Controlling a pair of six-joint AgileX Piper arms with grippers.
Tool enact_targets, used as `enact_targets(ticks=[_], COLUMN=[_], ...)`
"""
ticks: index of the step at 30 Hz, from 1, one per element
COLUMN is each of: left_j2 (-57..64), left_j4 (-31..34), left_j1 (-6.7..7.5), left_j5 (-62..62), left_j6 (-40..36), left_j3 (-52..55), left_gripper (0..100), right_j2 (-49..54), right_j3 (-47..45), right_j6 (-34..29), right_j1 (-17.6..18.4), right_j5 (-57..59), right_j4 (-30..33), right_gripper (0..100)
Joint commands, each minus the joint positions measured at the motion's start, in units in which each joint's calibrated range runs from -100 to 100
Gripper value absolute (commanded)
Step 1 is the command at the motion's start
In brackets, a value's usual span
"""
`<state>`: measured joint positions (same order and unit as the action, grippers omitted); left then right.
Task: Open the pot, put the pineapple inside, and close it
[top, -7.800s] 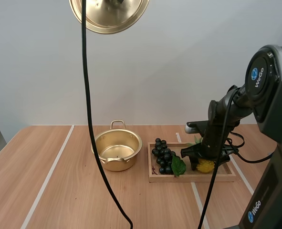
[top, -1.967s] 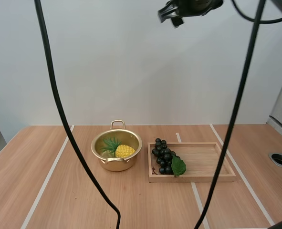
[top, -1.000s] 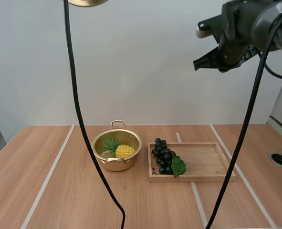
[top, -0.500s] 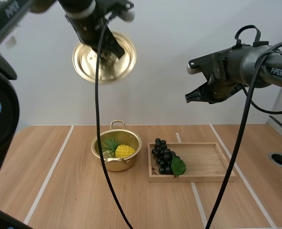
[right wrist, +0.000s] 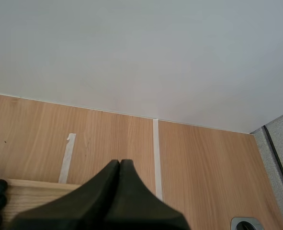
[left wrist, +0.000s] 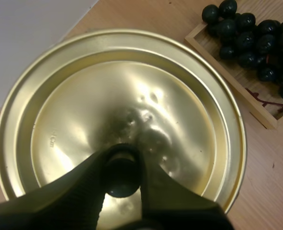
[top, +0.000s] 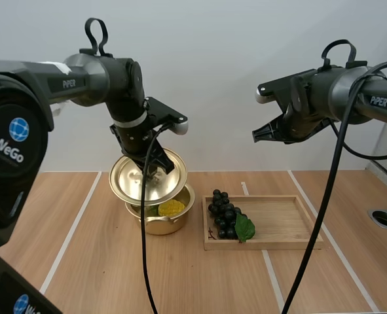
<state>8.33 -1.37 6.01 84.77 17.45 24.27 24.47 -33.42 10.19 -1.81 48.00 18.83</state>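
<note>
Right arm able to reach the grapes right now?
Probably yes. The right gripper hangs shut and empty above the tray, with nothing between it and the grapes. The left gripper holds the lid over the pot, beside the tray. It must open first.

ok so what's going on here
The left gripper pinches the lid by its knob and holds it tilted just above the pot, not yet seated. The pineapple lies inside the pot. The right gripper is shut on nothing, raised high over the wooden tray, where the grapes lie.
</note>
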Motion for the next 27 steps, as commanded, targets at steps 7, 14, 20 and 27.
enact_targets(ticks=[7,14,20,27], left_j2=[-2.99,-7.63,-8.91,-10.74], left_j4=[-5.55,-5.70,-4.61,-4.07], left_j1=[0.02,0.02,0.02,0.02], left_j5=[-9.67,-9.45,-10.07,-10.07], left_j6=[1.48,1.48,1.48,1.48], left_j3=[1.48,1.60,1.60,1.60], left_gripper=[0,0,0,0], right_j2=[0.86,0.86,0.86,0.86], right_j3=[-0.08,-0.08,-0.08,-0.08], right_j6=[-0.15,-0.15,-0.15,-0.15], right_j1=[-0.20,-0.20,-0.20,-0.20], right_j5=[-0.79,-0.78,-0.60,-0.60], right_j4=[-0.09,-0.19,-0.18,-0.59], right_gripper=[0,0,0,0])
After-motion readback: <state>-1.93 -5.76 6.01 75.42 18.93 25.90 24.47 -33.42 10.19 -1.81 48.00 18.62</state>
